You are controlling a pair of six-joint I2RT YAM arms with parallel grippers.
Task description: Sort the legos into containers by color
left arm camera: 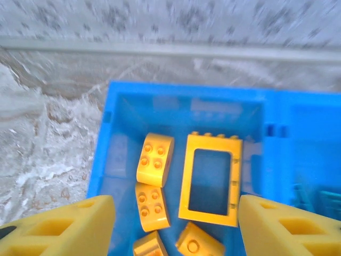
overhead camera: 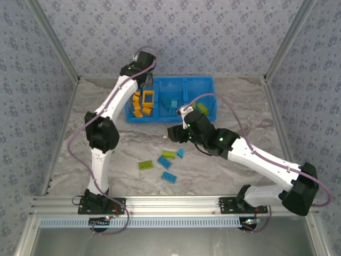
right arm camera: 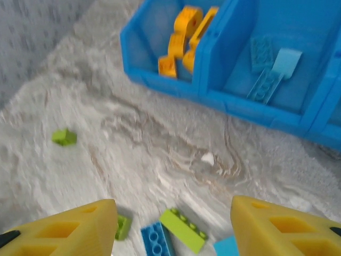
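No writing, label, brand or number is readable on the legos (left arm camera: 154, 160), containers (left arm camera: 181, 109) or wallpaper (overhead camera: 176, 37).

Marbled tabletop (overhead camera: 138, 141), patterned walls (overhead camera: 213, 32), aluminium rail (overhead camera: 170, 202)

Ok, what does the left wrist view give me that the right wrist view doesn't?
Left wrist: the orange open rectangular frame piece beside orange studded bricks. Right wrist: on the marble table, a long lime green brick beside a blue brick, and a small green piece apart. Both: the bright-blue plastic bin with orange pieces in its end compartment.
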